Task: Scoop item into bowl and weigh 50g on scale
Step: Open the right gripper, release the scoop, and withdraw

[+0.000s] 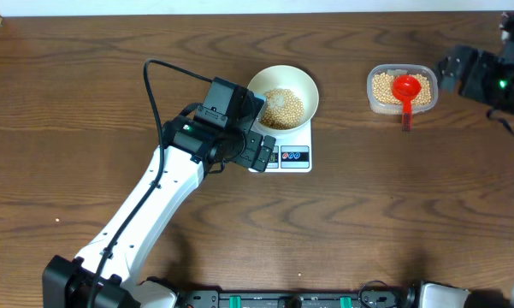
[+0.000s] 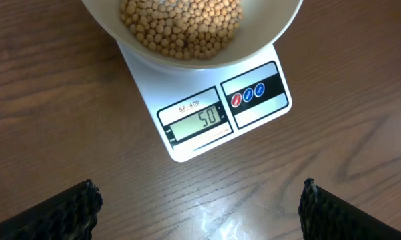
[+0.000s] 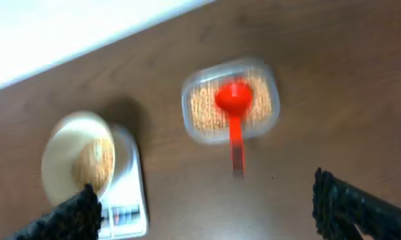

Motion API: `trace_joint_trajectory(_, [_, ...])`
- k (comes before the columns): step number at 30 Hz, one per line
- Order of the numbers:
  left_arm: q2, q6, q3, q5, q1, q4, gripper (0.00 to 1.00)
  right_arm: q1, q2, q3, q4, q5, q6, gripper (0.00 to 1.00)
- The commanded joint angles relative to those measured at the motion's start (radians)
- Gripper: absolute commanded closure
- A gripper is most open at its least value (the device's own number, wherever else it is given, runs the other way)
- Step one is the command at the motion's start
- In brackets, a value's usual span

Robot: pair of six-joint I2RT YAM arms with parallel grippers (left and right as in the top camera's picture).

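Note:
The white bowl (image 1: 282, 97) holds tan beans (image 1: 282, 108) and stands on the white scale (image 1: 291, 156). In the left wrist view the scale's LCD (image 2: 199, 122) reads 50, with the bowl (image 2: 267, 33) above it. My left gripper (image 2: 199, 210) is open and empty, hovering just left of the scale's front (image 1: 255, 152). My right gripper (image 3: 203, 210) is open and empty, high at the far right (image 1: 466, 73). It looks down on a clear tub of beans (image 3: 230, 101) with a red scoop (image 3: 234, 110) resting in it.
The clear tub (image 1: 401, 89) with the red scoop (image 1: 405, 92) sits right of the scale. The scoop's handle sticks out over the tub's near rim. A black cable (image 1: 158, 81) loops from the left arm. A white wall runs along the table's back edge.

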Motion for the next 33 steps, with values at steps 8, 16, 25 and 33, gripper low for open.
trace_joint_trajectory(8, [0.010,0.002,-0.010,-0.010,0.002,-0.001,0.04,-0.005,-0.080,0.002,-0.044,-0.024,0.044,0.01])
trace_joint_trajectory(16, [0.010,0.002,-0.010,-0.010,0.002,-0.001,0.03,-0.005,-0.140,0.001,0.097,-0.022,-0.169,0.01])
trace_joint_trajectory(25, [0.010,0.002,-0.010,-0.010,0.002,0.000,0.03,0.072,-0.328,-0.218,0.265,0.053,-0.168,0.01])
trace_joint_trajectory(33, [0.010,0.002,-0.010,-0.010,0.002,-0.001,0.04,0.089,-0.692,-0.694,0.578,0.074,-0.167,0.01])
